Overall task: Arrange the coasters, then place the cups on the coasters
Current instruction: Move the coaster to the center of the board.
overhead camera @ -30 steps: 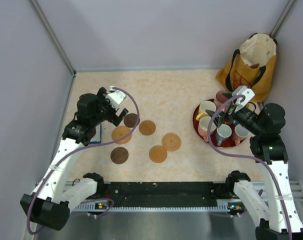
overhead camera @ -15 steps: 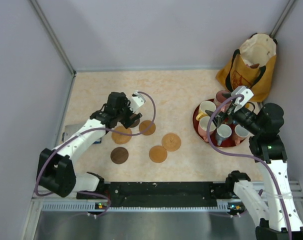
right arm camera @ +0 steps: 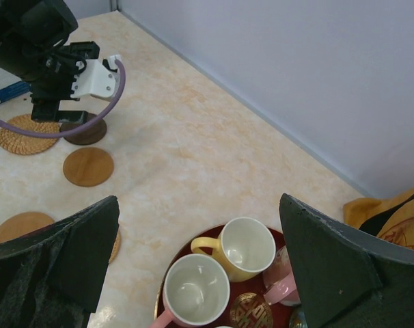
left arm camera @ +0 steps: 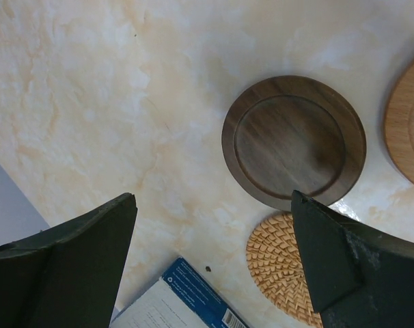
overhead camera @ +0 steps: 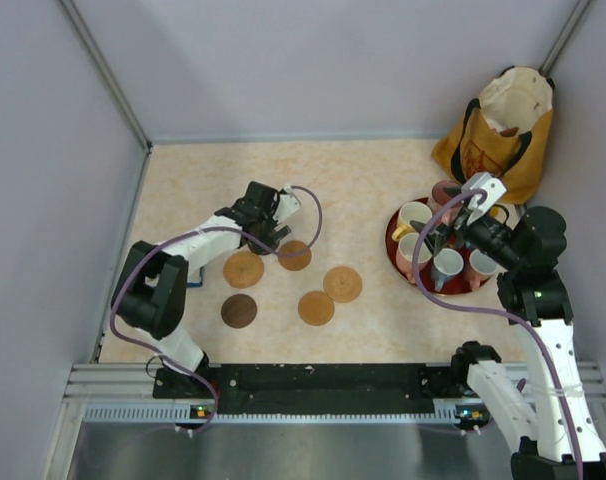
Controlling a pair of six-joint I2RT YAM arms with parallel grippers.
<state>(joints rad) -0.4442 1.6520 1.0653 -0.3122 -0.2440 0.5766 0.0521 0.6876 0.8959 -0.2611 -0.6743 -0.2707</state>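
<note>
Left tool (overhead camera: 266,238): released, jaws spread wide with nothing between them; over the last second it has swung from the counter's left side toward the middle and now hangs over the far dark coaster
Far dark coaster (left arm camera: 294,141): flat on the counter (overhead camera: 363,190), in the same spot as before; in the wrist view it lies just beyond the right finger (left arm camera: 330,260), and no contact can be seen; from above the tool now covers most of it, where a second ago it lay in plain sight
Woven coaster (left arm camera: 282,266): just beside the far dark coaster on its near side, unmoved
Tan coaster (overhead camera: 294,255): just right of the left tool, unmoved
Near dark coaster (overhead camera: 239,311): toward the front, apart from the rest, unmoved
Last two coasters: one (overhead camera: 342,283) and another (overhead camera: 316,307) near each other right of centre, neither shifted
Booklet (left arm camera: 183,301): blue and white, at the bottom of the left wrist view, near the woven coaster
Right tool (right arm camera: 199,199): released, jaws wide and empty, hovering above the tray (right arm camera: 251,309), about where it was a second ago
Cups (overhead camera: 447,265): all on the tray, none on a coaster, none moved; the yellow cup (right arm camera: 238,249) and a pink cup (right arm camera: 193,290) stand side by side and upright
Bag (overhead camera: 498,130): behind the tray in the far right corner, unchanged
</note>
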